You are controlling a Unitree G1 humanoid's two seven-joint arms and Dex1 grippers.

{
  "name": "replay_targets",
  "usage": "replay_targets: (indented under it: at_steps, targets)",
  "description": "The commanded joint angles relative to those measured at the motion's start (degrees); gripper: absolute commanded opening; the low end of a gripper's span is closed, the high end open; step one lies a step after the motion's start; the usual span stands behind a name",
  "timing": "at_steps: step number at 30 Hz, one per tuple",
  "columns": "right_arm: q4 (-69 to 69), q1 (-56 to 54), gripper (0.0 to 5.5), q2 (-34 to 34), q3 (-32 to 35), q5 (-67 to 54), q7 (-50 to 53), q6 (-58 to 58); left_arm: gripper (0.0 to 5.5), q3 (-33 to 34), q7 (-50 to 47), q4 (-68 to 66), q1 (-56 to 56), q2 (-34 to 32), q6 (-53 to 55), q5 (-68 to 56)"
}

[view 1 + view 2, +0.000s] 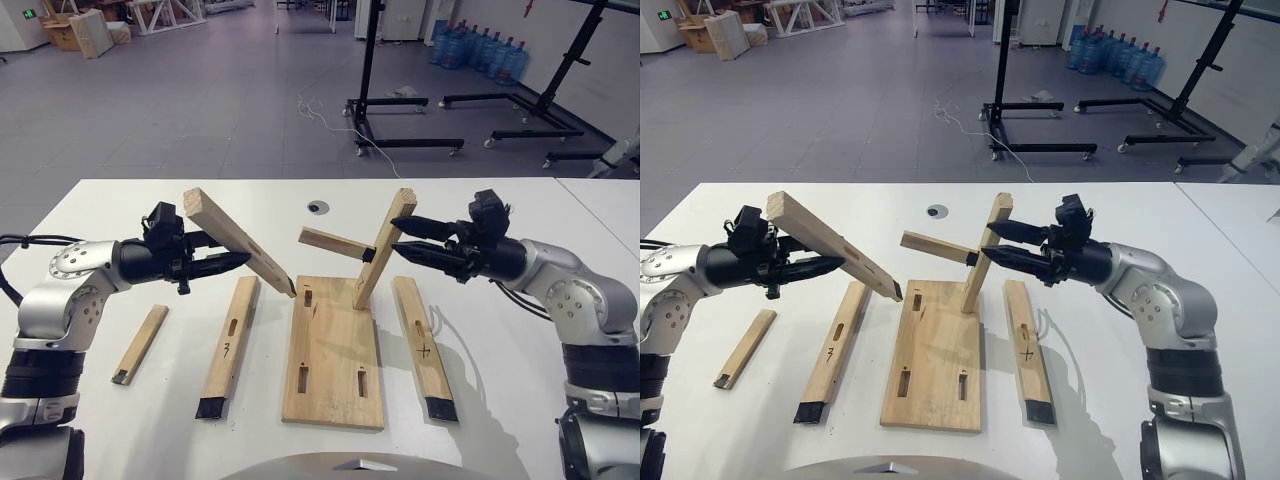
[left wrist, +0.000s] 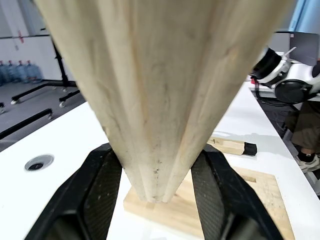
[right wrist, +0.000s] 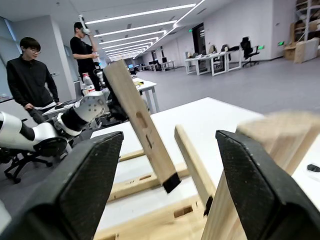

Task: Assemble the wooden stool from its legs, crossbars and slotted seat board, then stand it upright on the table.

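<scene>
The left claw [image 1: 228, 261] is clamped on a wooden leg, the held leg [image 1: 240, 240]; the left wrist view shows a black finger [image 2: 97, 192] pressed against each side of it. The leg slopes down from above and behind the claw, and its dark-tipped end hangs just off the far-left corner of the slotted seat board [image 1: 330, 350]. That board lies flat on the white table [image 1: 160, 430], between the two claws and lower than both. The right claw [image 1: 400, 236] is part open, and its fingertips [image 1: 398, 222] reach the propped leg [image 1: 375, 270], one high and one low; I cannot tell whether they touch it. This leg leans with its foot on the board's far edge, below the claw's tips. A short crossbar [image 1: 335, 243] sticks out of its side, pointing away from the right claw and towards the left one. Under the left claw and a little nearer the robot, the left flat leg [image 1: 230, 345] lies beside the board. A loose crossbar [image 1: 140, 343] lies farther out, below that arm. Under the right claw, the right flat leg [image 1: 422, 345] lies along the board's other side.
</scene>
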State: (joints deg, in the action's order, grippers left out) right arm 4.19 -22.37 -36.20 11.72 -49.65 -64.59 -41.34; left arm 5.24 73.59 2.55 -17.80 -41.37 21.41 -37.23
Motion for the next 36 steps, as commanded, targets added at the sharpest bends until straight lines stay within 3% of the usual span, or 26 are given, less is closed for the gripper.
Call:
replay_targets:
  at_steps: [1, 9, 19, 28, 36]
  targets:
    - [-2.14, -4.97, 3.39, 0.55, 2.81, -3.55, 1.25, -1.67, 2.0, -1.75, 0.06, 0.41, -1.01, 1.26, -2.32, 2.31]
    - [-4.63, -8.17, 3.39, 2.5, 5.7, -7.67, 5.03, -2.84, 2.0, -5.5, 1.43, -1.36, -1.2, 0.95, -3.8, 6.96]
    - [-8.54, -10.04, 3.39, 3.98, -2.53, -0.61, 1.86, -0.09, 2.0, -6.43, 1.29, -3.28, -4.62, 2.23, -3.58, 7.95]
    - [-10.17, -9.84, 3.39, 4.81, -2.59, -0.54, 2.03, -1.24, 2.0, -8.35, 1.28, -5.88, -4.67, 4.32, -3.72, 9.53]
    - [-10.07, -9.97, 3.39, 5.15, -1.57, -1.95, 3.08, -3.4, 2.0, -13.59, 4.31, -2.24, -5.71, 0.94, -5.0, 14.39]
